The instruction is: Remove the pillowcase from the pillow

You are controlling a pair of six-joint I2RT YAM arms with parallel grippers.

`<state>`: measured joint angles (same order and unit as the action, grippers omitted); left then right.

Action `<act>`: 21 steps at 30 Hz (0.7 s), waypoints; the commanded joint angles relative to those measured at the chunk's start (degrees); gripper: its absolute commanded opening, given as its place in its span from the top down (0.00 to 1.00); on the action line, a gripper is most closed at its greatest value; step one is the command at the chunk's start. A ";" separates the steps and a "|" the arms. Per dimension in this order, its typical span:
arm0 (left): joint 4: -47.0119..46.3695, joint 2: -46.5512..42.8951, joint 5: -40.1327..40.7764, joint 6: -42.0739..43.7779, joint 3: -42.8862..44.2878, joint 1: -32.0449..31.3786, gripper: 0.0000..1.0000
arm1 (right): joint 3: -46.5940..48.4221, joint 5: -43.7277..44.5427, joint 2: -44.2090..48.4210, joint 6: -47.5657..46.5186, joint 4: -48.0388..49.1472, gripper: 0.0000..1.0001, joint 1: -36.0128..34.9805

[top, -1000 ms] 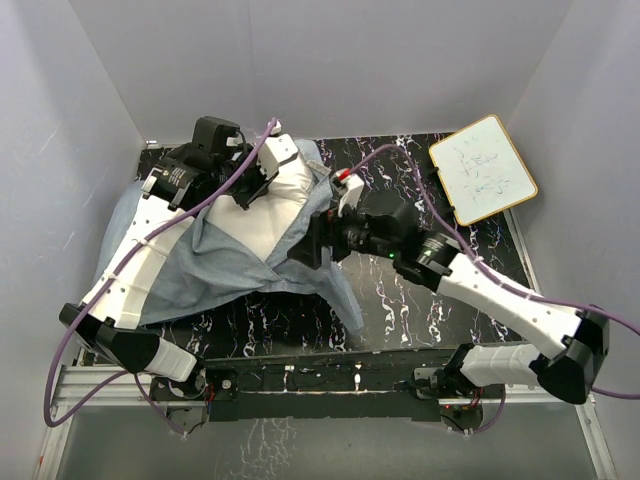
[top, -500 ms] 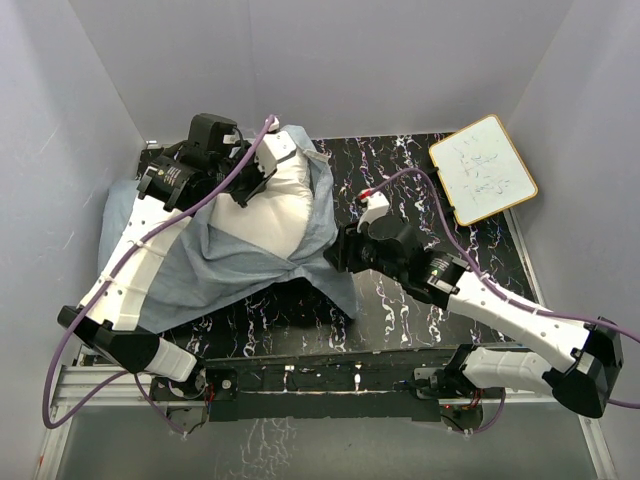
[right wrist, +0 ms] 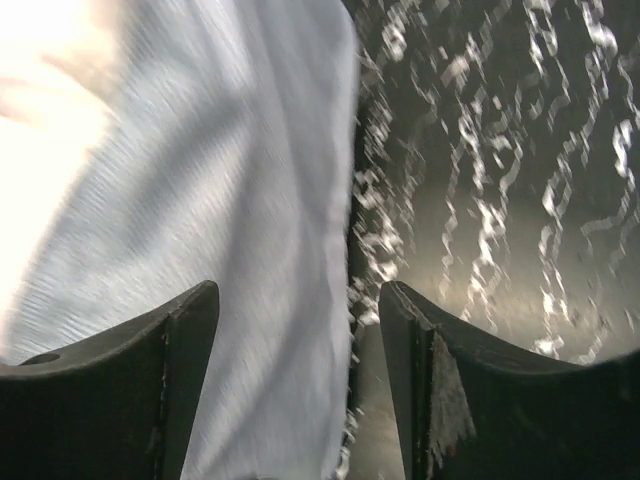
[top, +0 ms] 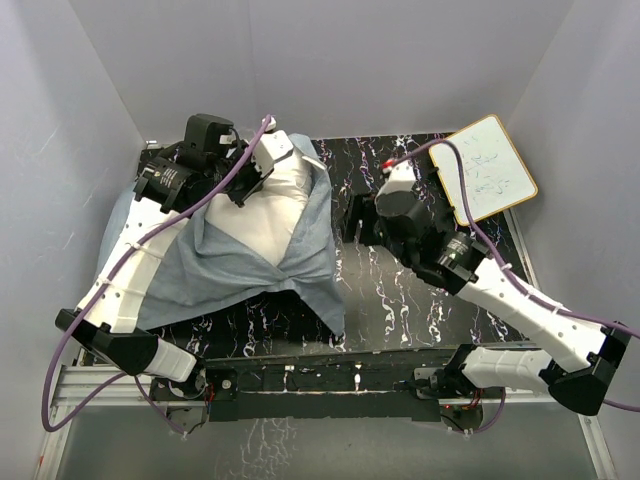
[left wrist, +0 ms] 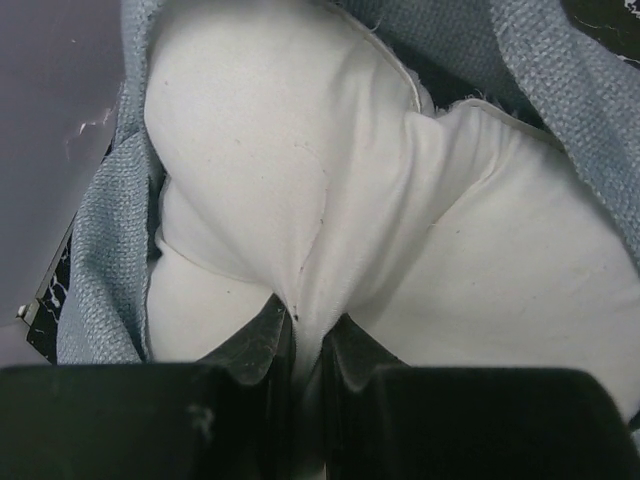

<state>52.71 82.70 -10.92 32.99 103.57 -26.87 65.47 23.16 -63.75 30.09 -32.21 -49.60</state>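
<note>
The pillowcase [top: 225,270] is lying bunched over the left half of the black marbled table [top: 410,300], with its paler grey-blue side showing. It is spreading from the table's middle out toward 9 o'clock, and one corner is trailing down toward 6 o'clock. The pillow [top: 268,215], plain white and puffy, is poking out of the cover's opening at about 11 o'clock, with cloth wrapping it on both flanks.

The left gripper [top: 252,178] is bearing down on the pillow's far end. In its wrist view the left gripper [left wrist: 305,345] is pinching a raised ridge of the pillow [left wrist: 330,180], jaws pressed together on the white cloth. The coarse weave of the pillowcase [left wrist: 565,90] is framing the pillow at 1 o'clock and 9 o'clock.

The right gripper [top: 352,222] is hovering at 3 o'clock of the pillow, near the cover's right edge. In the blurred wrist view the right gripper [right wrist: 300,380] is standing with fingers spread wide and nothing between them. Below it, the pillowcase [right wrist: 240,200] is filling the 10 o'clock side and the table [right wrist: 490,160] the 2 o'clock side.

A white framed board [top: 483,170] is sitting at the table's 2 o'clock corner, its handwritten marks too small to read.
</note>
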 commanded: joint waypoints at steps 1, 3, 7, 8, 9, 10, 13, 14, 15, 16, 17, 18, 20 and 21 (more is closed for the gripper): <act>-3.63 -4.04 -0.54 0.07 0.10 0.11 1.00 | 11.47 -1.15 -3.29 -0.48 3.48 0.30 -0.82; -3.66 -4.04 -0.51 -0.02 0.19 0.15 1.00 | 15.17 -2.24 -6.60 -0.62 4.42 0.25 -1.86; -3.11 -3.71 -0.59 -0.34 0.73 0.16 1.00 | 20.88 -2.94 -13.53 -0.90 5.41 0.21 -4.08; -3.06 -3.64 -0.59 -0.46 0.92 0.15 1.00 | 21.52 -2.88 -14.74 -0.83 5.49 0.21 -4.30; -2.97 -3.68 -0.60 -0.55 1.01 0.15 1.00 | 21.83 -2.49 -15.86 -0.66 5.52 0.21 -4.40; -2.89 -3.63 -0.60 -0.56 1.16 0.15 1.00 | 21.66 -1.91 -16.58 -0.42 5.38 0.21 -4.41; -2.42 -3.63 -0.60 -0.33 1.97 0.20 1.00 | 18.97 0.12 -17.05 -0.13 5.34 0.21 -4.44; -2.28 -3.66 -0.60 -0.24 2.30 0.17 1.00 | 17.55 0.97 -16.66 -0.12 5.62 0.22 -4.44; -2.14 -3.68 -0.60 -0.15 2.54 0.16 1.00 | 15.94 1.68 -16.13 -0.12 5.92 0.22 -4.40; -2.09 -3.68 -0.64 -0.06 2.86 0.15 1.00 | 14.46 2.46 -15.47 -0.05 6.17 0.23 -4.43; -2.08 -3.61 -0.68 -0.04 3.20 0.15 1.00 | 12.82 3.02 -14.67 0.05 6.41 0.24 -4.37; -2.08 -3.46 -0.64 0.04 3.49 0.15 1.00 | 11.35 3.60 -13.86 0.19 6.49 0.26 -4.37; -2.00 -3.39 -0.62 0.22 4.29 0.15 1.00 | 7.87 4.96 -11.66 0.68 6.65 0.30 -4.23; -2.00 -3.33 -0.44 0.35 4.60 0.15 1.00 | 6.18 5.31 -10.58 0.82 6.79 0.32 -4.03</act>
<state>54.50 82.39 -11.49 32.56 103.28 -26.92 76.31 23.57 -79.55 30.48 -26.50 -54.04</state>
